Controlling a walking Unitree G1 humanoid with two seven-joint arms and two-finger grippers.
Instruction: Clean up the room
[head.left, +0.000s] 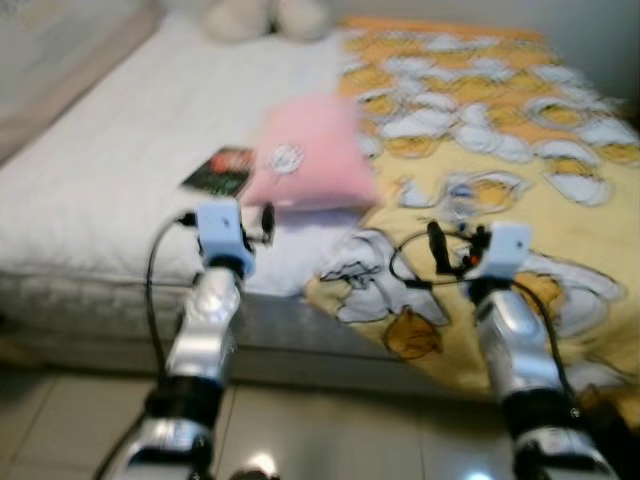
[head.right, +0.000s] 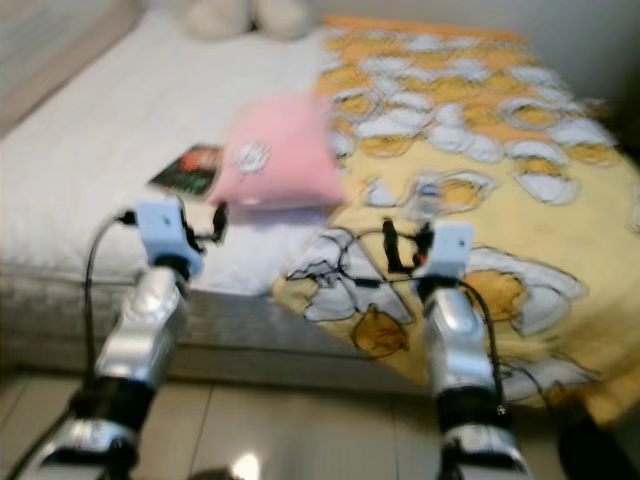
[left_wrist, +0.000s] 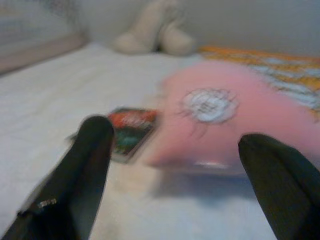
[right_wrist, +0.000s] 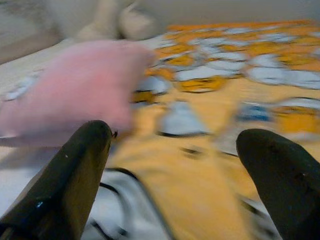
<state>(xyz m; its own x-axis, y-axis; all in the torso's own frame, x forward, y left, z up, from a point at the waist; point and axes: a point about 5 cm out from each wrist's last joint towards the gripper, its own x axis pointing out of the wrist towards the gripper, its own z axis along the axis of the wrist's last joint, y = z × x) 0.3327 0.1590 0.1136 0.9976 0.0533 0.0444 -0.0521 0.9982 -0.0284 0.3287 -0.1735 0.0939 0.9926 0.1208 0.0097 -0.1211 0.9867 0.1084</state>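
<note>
A pink pillow (head.left: 305, 155) lies on the bed's white sheet (head.left: 130, 130), partly over the yellow patterned blanket (head.left: 520, 170). A dark book with a red and green cover (head.left: 222, 171) lies just left of the pillow. My left gripper (left_wrist: 175, 165) is open and held low over the sheet, short of the book (left_wrist: 131, 133) and the pillow (left_wrist: 235, 115). My right gripper (right_wrist: 172, 165) is open over the blanket (right_wrist: 200, 175), with the pillow (right_wrist: 75, 90) off to its side. A small clear thing with a blue band (head.left: 460, 200) rests on the blanket beyond the right gripper; it is too blurred to name.
A cream plush toy (head.left: 265, 18) sits at the head of the bed. The mattress edge (head.left: 90, 300) runs across in front of me, with tiled floor (head.left: 330, 430) below it. The blanket hangs over the bed's front edge at the right.
</note>
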